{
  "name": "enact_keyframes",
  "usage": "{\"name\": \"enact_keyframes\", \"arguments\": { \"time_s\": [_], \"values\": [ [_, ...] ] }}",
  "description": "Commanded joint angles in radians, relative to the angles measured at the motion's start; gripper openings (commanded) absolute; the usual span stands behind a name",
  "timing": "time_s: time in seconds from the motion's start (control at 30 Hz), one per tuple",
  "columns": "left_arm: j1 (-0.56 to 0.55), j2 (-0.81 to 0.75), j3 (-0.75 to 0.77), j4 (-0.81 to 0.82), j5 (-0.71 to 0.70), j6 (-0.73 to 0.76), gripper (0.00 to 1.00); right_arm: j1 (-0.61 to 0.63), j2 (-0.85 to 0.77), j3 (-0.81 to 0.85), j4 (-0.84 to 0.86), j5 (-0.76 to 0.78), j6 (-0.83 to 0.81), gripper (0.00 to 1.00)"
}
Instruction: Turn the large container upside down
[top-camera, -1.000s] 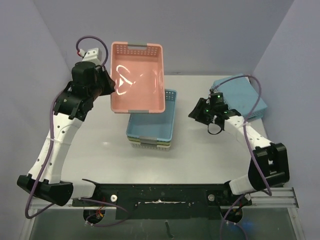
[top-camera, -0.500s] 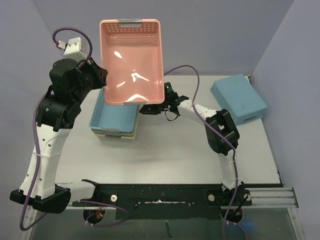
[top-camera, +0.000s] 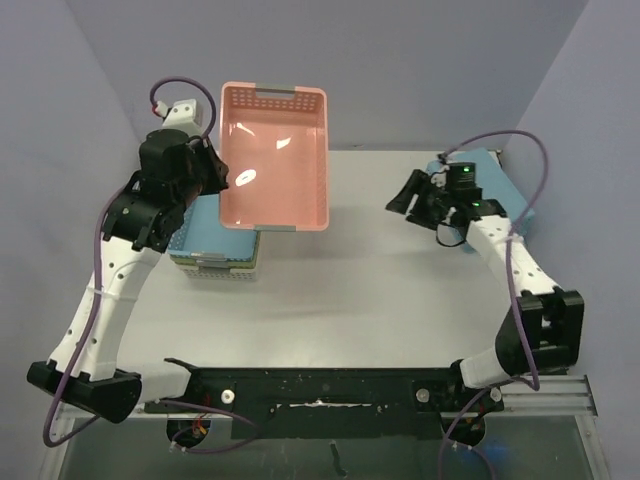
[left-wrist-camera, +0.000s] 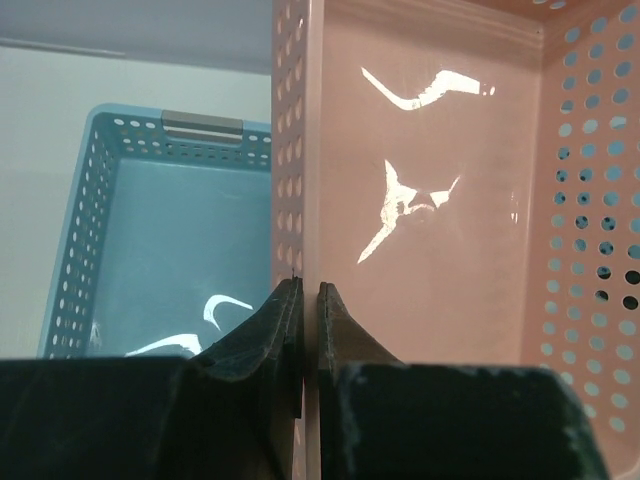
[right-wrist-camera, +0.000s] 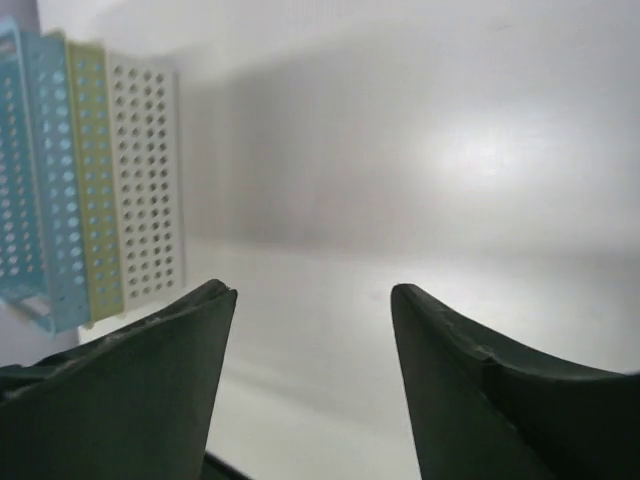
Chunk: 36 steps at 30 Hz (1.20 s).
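Pink container (top-camera: 275, 160) aloft, perforated side wall tight between left gripper (left-wrist-camera: 306, 292) jaws.

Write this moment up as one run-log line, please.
left end effector: shut on pink basket wall | pink basket: held above basket stack, opening up | right end effector: open, empty | flip: not done

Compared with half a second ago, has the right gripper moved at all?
Yes. The right gripper has swung to the right, away from the pink basket, and now sits next to the blue container on the right.
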Motion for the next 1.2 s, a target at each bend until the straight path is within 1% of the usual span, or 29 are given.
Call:
{"name": "enact_keyframes", "arguments": {
  "time_s": [0.0, 0.03, 0.07, 0.1, 0.2, 0.27, 0.33, 0.53, 0.6, 0.67, 0.7, 0.73, 0.8, 0.87, 0.9, 0.97, 1.03, 1.1, 1.17],
  "values": [
    [-0.085, 0.061, 0.017, 0.102, -0.094, 0.033, 0.0, -0.153, -0.179, -0.029, -0.182, 0.081, -0.127, 0.71],
    [-0.127, 0.092, 0.04, 0.082, -0.146, 0.039, 0.0, -0.177, -0.199, -0.015, -0.209, 0.112, -0.14, 0.73],
    [-0.172, 0.132, 0.068, 0.062, -0.191, 0.043, 0.0, -0.195, -0.217, 0.007, -0.234, 0.148, -0.157, 0.78],
    [-0.213, 0.171, 0.093, 0.042, -0.218, 0.04, 0.0, -0.209, -0.229, 0.03, -0.257, 0.189, -0.165, 0.81],
    [-0.315, 0.275, 0.129, 0.031, -0.221, 0.012, 0.0, -0.231, -0.262, 0.105, -0.292, 0.308, -0.176, 0.83],
    [-0.354, 0.327, 0.124, 0.041, -0.224, -0.009, 0.0, -0.235, -0.289, 0.126, -0.284, 0.33, -0.176, 0.83],
    [-0.368, 0.367, 0.115, 0.054, -0.221, -0.034, 0.0, -0.237, -0.309, 0.137, -0.269, 0.329, -0.18, 0.84],
    [-0.375, 0.445, 0.026, 0.198, -0.163, -0.139, 0.0, -0.234, -0.316, 0.145, -0.25, 0.292, -0.182, 0.85],
    [-0.376, 0.468, -0.01, 0.263, -0.128, -0.186, 0.0, -0.231, -0.306, 0.137, -0.246, 0.289, -0.175, 0.85],
    [-0.375, 0.488, -0.044, 0.318, -0.044, -0.225, 0.0, -0.228, -0.297, 0.133, -0.25, 0.291, -0.168, 0.85],
    [-0.373, 0.503, -0.039, 0.323, -0.003, -0.229, 0.05, -0.225, -0.294, 0.131, -0.252, 0.292, -0.166, 0.85],
    [-0.374, 0.524, -0.022, 0.31, 0.015, -0.234, 0.17, -0.219, -0.292, 0.127, -0.254, 0.297, -0.163, 0.85],
    [-0.376, 0.552, 0.015, 0.269, 0.024, -0.232, 0.37, -0.207, -0.293, 0.113, -0.26, 0.318, -0.146, 0.86],
    [-0.375, 0.549, 0.034, 0.246, 0.018, -0.217, 0.52, -0.194, -0.294, 0.092, -0.257, 0.319, -0.13, 0.85],
    [-0.374, 0.539, 0.038, 0.242, 0.013, -0.21, 0.58, -0.187, -0.295, 0.081, -0.25, 0.316, -0.126, 0.85],
    [-0.368, 0.514, 0.047, 0.23, 0.002, -0.197, 0.62, -0.153, -0.295, 0.065, -0.237, 0.322, -0.122, 0.84],
    [-0.356, 0.48, 0.055, 0.214, -0.009, -0.188, 0.62, -0.091, -0.293, 0.056, -0.22, 0.361, -0.136, 0.83],
    [-0.335, 0.432, 0.051, 0.196, -0.016, -0.187, 0.62, -0.005, -0.288, 0.06, -0.214, 0.434, -0.151, 0.83],
    [-0.309, 0.375, 0.041, 0.182, -0.022, -0.191, 0.62, 0.062, -0.263, 0.075, -0.221, 0.445, -0.128, 0.83]
  ]
}}
